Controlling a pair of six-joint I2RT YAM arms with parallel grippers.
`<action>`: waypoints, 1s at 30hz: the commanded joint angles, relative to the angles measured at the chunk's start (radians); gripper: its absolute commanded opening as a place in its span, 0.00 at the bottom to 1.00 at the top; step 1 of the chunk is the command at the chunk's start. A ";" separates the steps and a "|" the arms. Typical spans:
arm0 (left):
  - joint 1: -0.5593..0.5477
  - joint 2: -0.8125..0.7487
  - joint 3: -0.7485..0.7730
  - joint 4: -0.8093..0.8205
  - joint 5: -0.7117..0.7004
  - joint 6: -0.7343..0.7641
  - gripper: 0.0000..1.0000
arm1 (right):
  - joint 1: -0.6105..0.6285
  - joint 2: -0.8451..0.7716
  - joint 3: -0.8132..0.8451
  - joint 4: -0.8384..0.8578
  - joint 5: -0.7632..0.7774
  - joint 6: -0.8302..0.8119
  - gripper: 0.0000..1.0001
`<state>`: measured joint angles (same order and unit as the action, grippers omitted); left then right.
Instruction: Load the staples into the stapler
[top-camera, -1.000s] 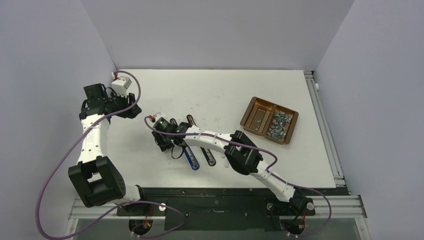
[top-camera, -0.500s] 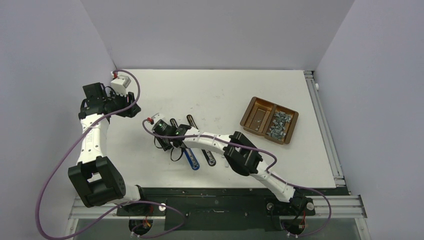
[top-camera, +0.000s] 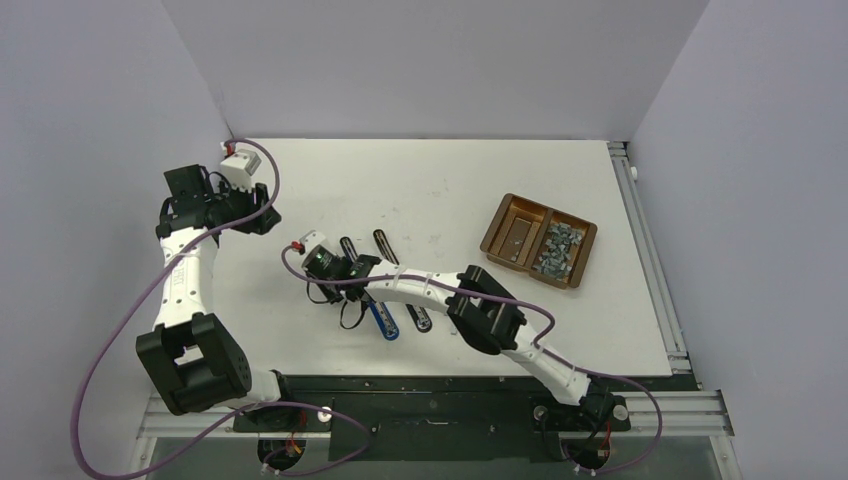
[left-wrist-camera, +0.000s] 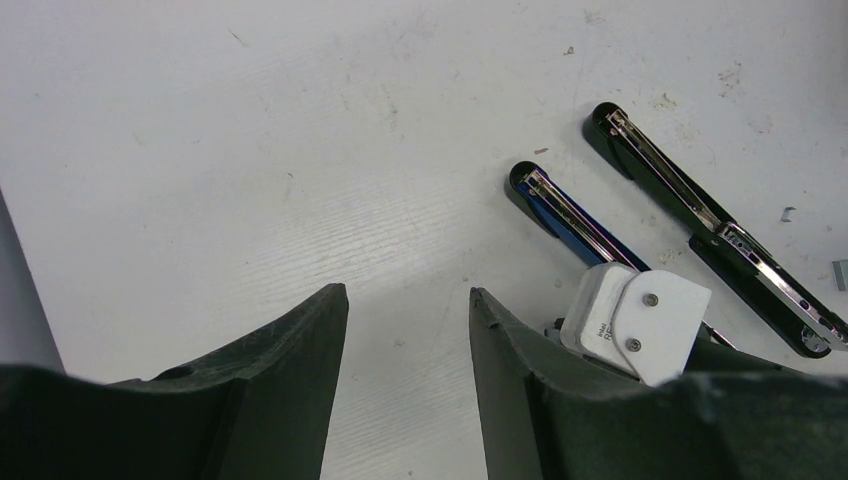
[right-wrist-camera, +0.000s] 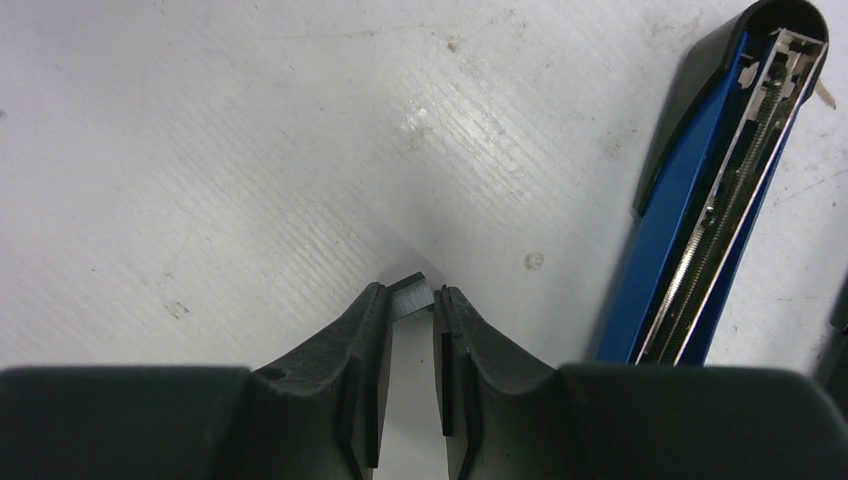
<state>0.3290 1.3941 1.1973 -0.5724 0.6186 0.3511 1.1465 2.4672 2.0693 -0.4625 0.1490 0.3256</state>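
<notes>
1. White tabletop (top-camera: 450, 180), scuffed and speckled, runs under both my arms, with pale grey walls on three sides.
2. Nearest me, my right gripper (right-wrist-camera: 410, 312) pinches a short staple strip (right-wrist-camera: 411, 296) at the very tips of its fingers, low over bare table. I cannot tell whether the strip touches the surface.
3. Just to the right of that in my right wrist view, the blue stapler (right-wrist-camera: 680, 220) lies open with its metal channel facing up. The strip is near it but apart, not in the channel.
4. Beyond it a black stapler (left-wrist-camera: 690, 205) also lies open, roughly parallel to the blue one.
5. Further back on the left, my left gripper (left-wrist-camera: 407, 297) hangs with its jaws spread and nothing between them, well apart from both staplers.
6. Far right, the brown tray (top-camera: 497, 228) holds more staples (top-camera: 558, 250), heaped in its right compartment.
7. What could go wrong, as I judge it:
   - The grip is on so little of the strip that it may twist or slip out as I carry it across.
   - If the strip arrives skewed to the channel, it will ride on the rails instead of dropping in.
   - Nothing steadies the blue stapler, so a downward push could slide it away.
   - Squeezing harder could break the strip apart.
</notes>
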 joint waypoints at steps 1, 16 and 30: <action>0.007 -0.039 0.064 0.026 0.028 -0.004 0.46 | -0.006 -0.092 -0.040 -0.054 -0.045 0.023 0.15; -0.070 -0.169 0.085 -0.029 0.374 0.129 0.64 | -0.266 -0.570 -0.414 0.100 -0.508 0.263 0.15; -0.604 -0.445 -0.076 0.164 0.071 0.387 0.72 | -0.582 -0.908 -0.896 0.720 -0.985 0.847 0.18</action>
<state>-0.1822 0.9726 1.1702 -0.5007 0.8021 0.6407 0.6304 1.6600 1.2781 0.0002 -0.6937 0.9554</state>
